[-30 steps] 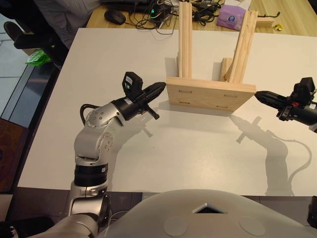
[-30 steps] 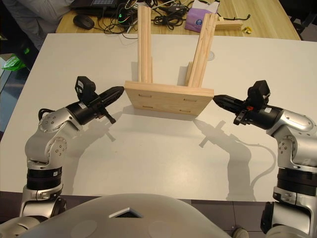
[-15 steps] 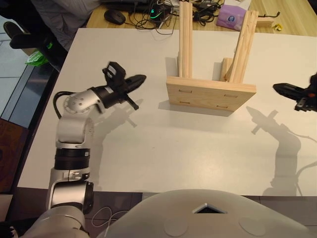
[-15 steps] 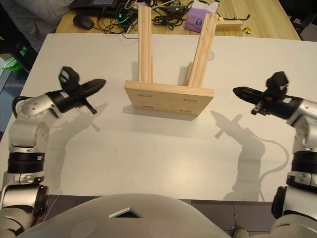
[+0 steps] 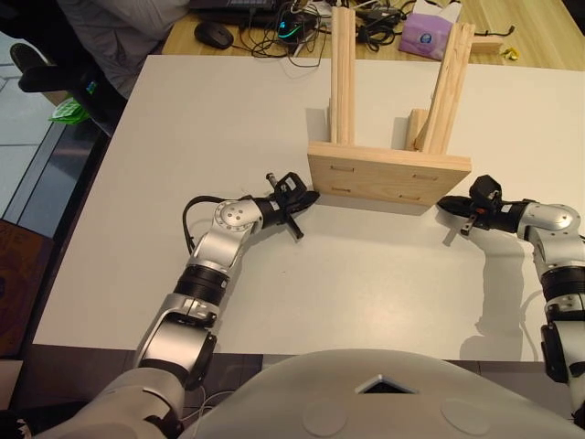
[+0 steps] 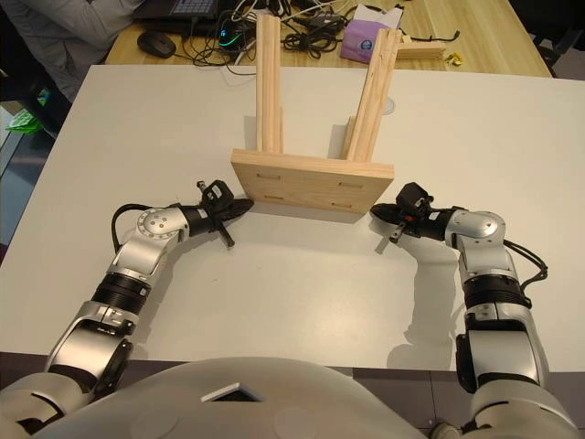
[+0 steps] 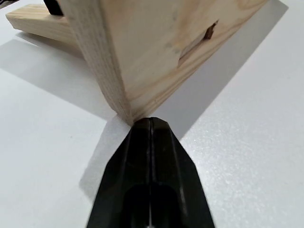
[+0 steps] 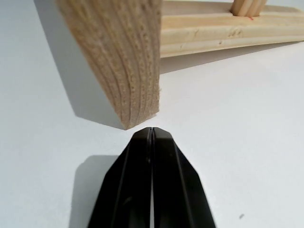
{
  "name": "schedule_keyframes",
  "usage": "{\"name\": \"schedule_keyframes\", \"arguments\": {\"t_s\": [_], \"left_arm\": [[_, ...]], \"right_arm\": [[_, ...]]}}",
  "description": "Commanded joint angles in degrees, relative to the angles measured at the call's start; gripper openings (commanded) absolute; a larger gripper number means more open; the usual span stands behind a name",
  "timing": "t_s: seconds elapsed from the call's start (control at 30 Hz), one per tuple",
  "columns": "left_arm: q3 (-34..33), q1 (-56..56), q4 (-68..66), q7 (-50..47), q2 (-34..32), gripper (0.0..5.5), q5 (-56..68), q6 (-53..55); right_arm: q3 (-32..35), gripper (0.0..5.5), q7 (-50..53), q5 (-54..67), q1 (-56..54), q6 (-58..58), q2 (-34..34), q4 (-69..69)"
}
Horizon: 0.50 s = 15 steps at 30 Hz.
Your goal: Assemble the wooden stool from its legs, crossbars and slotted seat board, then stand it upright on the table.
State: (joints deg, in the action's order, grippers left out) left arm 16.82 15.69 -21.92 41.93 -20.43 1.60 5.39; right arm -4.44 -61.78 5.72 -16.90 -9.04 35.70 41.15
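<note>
Pale wooden stool lies on its side on the white table point(image 5: 201, 119); slotted rectangular seat board point(image 5: 388, 174) stands on its long edge, flat face toward the robot, small slots visible in that face; two long pale wooden legs point(image 5: 342, 73) run from the board's back toward the far table edge, with a short wooden crossbar point(image 5: 417, 126) showing near the right one; left gripper point(image 5: 313, 194) sits low on the table at the board's lower left corner, black fingers point(image 7: 161, 142) pressed together with nothing between them, tip right at the corner, contact unclear; right gripper point(image 5: 441, 203) is low at the board's lower right corner, fingers point(image 8: 166, 156) together and empty, tip just beside the corner's end grain; beyond the table is a wooden desk with a black computer mouse point(image 5: 212, 33), tangled cables point(image 5: 292, 23) and a purple packet point(image 5: 425, 26).
</note>
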Motion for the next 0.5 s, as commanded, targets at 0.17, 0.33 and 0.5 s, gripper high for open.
{"name": "schedule_keyframes", "arguments": {"t_s": [0.17, 0.33, 0.5], "left_arm": [[3.4, -2.9, 2.7, 0.6, -8.3, 0.0, -9.2, 3.6], [2.7, -0.9, 1.1, -4.4, -5.8, 0.0, -10.8, 2.8], [2.4, -1.3, 3.0, -4.6, -2.7, 0.0, -8.6, 2.9]], "right_arm": [[-1.2, 0.05, -0.2, -1.3, 1.4, 1.0, -1.0, 0.8], [-1.5, 0.05, -0.7, -1.4, 1.9, 1.1, -1.2, 0.1], [-1.3, 0.05, -0.7, -1.4, 1.3, 1.0, -1.1, 0.5]]}}
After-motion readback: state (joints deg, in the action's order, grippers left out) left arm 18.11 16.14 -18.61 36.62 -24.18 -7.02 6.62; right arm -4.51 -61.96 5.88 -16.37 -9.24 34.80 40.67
